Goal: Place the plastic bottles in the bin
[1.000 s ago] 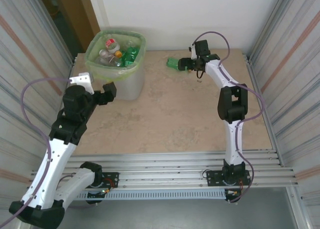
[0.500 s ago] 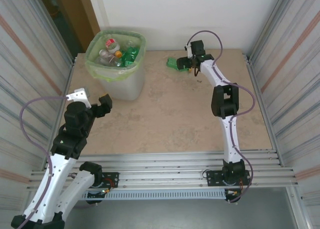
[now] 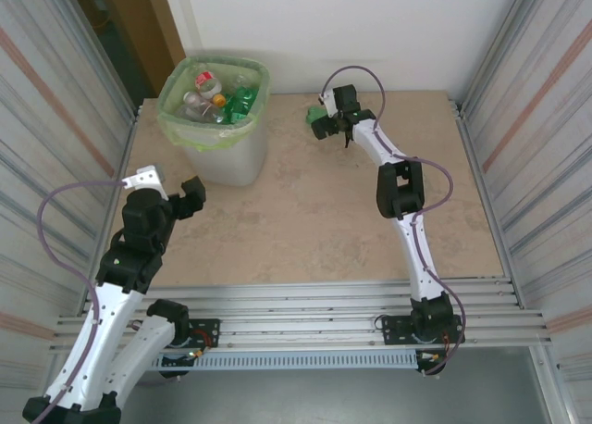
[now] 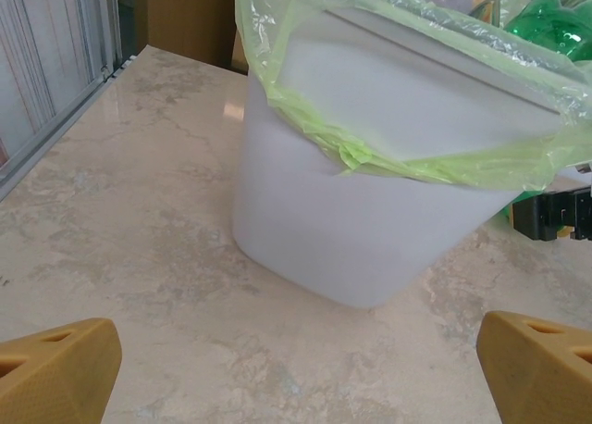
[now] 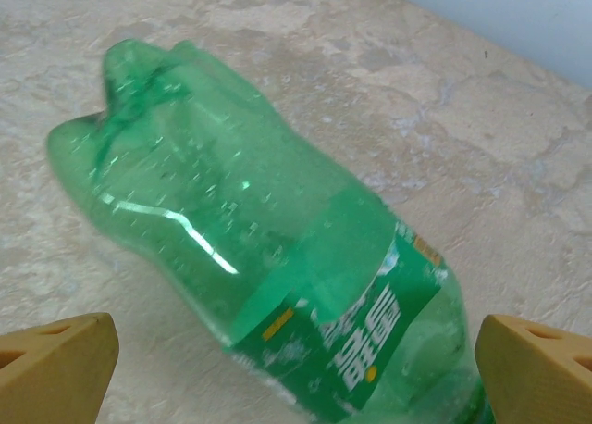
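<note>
Right gripper (image 5: 296, 368): fingers wide apart, straddling green bottle (image 5: 250, 239), holding nothing; cannot tell whether they touch plastic.
Bottle lies on side on table (image 5: 518, 137) near back wall, well apart from bin (image 3: 236, 160).
Risk: smooth crushed body likely to squirt out or roll if fingers close off-centre; thin wall may buckle, leaving grip slack.
Bin piled with bottles (image 3: 213, 98) near rim, so drop could bounce out.
Left gripper (image 4: 296, 368): fingers apart, empty, facing bin wall; may crowd carry path.
</note>
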You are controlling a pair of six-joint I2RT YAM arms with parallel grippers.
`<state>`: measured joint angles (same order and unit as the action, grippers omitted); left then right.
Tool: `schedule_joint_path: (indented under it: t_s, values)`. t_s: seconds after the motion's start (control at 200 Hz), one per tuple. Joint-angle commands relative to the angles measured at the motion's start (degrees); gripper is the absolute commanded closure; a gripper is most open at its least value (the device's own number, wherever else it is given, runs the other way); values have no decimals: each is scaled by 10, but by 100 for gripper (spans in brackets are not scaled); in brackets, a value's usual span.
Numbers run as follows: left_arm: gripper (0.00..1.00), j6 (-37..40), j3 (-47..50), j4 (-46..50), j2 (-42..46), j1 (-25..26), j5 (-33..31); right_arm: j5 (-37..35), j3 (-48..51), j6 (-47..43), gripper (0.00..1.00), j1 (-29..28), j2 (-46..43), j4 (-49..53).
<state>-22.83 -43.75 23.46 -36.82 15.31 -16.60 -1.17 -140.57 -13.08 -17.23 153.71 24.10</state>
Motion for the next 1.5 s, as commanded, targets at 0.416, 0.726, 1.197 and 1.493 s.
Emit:
schedule_joint_path:
  t_s: [0.416, 0.726, 1.197, 1.493]
  values:
    - [1, -13, -1, 14, -15, -8, -11, 105, -88, -35, 2, 15, 54, 30]
    - [1, -10, -2, 16, -10, -11, -17, 154, -88, -64, 12, 9, 40, 128]
    - [1, -6, 2, 21, -3, -15, -20, 128, -59, -75, 38, -16, 23, 177]
    - [1, -5, 3, 22, 3, -17, -18, 117, -48, -70, 56, -19, 15, 192]
